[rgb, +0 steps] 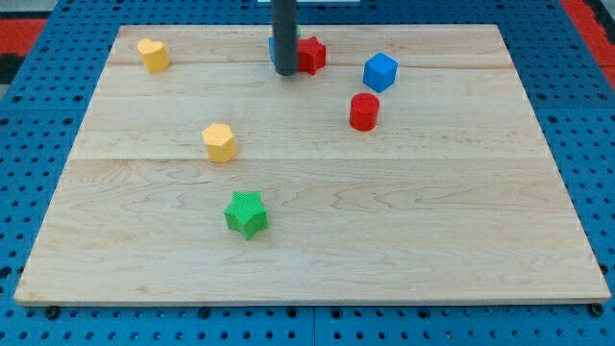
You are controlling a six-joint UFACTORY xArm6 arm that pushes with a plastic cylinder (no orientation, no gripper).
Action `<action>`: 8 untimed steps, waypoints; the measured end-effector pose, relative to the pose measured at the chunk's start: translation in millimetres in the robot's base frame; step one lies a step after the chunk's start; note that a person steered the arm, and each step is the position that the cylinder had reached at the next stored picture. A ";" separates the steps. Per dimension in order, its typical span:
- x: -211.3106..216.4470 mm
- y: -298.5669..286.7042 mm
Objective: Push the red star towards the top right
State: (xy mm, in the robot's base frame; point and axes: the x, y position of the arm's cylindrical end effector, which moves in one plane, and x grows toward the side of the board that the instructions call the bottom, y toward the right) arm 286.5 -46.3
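Beside the red star, on its left side and touching it, my tip is resting. To nudge it up and right, I am thinking I should be pushing slowly from its lower left. The blue cube is sitting right of the star. No jaws, only a rod. No writing is showing.

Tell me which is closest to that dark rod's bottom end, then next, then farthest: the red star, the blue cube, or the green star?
From my tip:
1. Red star, right beside it on the view's right.
2. Blue cube, farther toward the view's right.
3. Green star, well below, toward the view's bottom.
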 end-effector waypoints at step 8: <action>-56.7 131.9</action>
State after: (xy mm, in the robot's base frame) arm 229.8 85.6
